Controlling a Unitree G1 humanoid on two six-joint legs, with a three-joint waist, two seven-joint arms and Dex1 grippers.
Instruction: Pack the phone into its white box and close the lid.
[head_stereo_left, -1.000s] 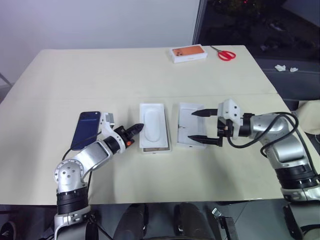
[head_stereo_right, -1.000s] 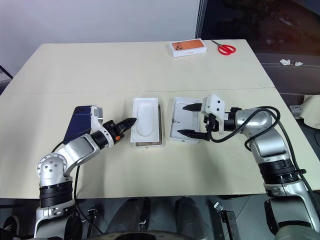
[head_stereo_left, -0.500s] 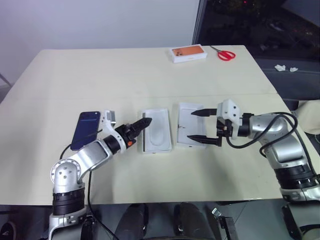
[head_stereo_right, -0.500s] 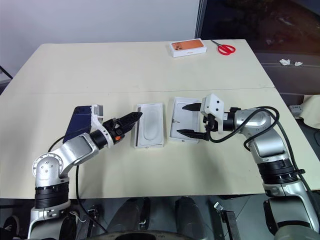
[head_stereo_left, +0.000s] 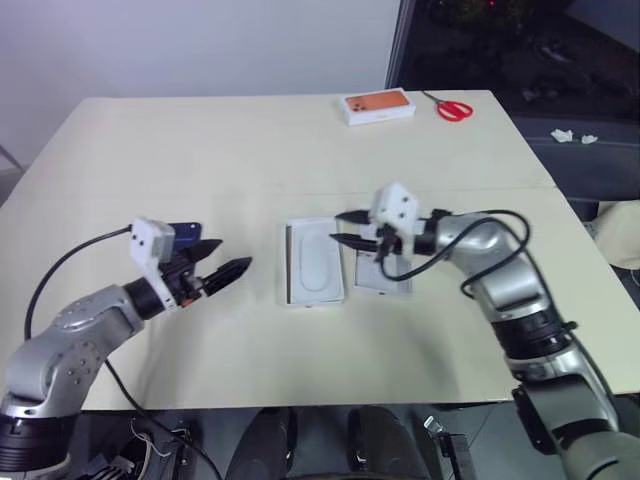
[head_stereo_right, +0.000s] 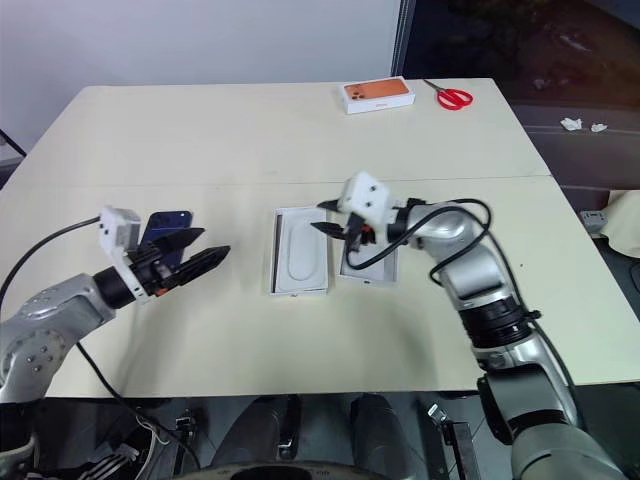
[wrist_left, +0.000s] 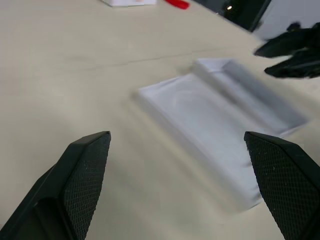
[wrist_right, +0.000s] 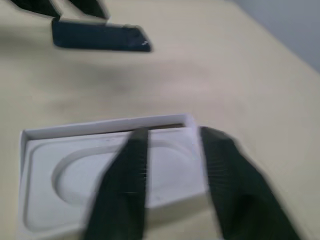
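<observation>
Phone lay face down toward the desk's left edge, just behind the left pincer, untouched and outside the white box. That box sat mid-desk, nearer the near edge, with a white insert in it, and the lid lay inside-up just beside it on the right.

The right pincer hovered at the box's far right corner, its fingers drawn nearly together; whether they pinched the insert's rim could not be made out. The left pincer's fingers stood wide apart and held nothing.

The step in hand appeared to be clearing the insert so the phone could go in. To do it well, the right pincer would need a firm bite on the insert's rim alone, not the box wall, and a straight lift so the light tray did not come up or slide into the lid. The left pincer was well placed to turn to the phone and take it by its long edges.

A second earlier the right pincer had been spread wide over the lid; it had since crossed to the box and closed. The left pincer, then shut beside the box's left wall, had pulled back toward the phone and opened, and the box lay squarer and closer to the lid.
</observation>
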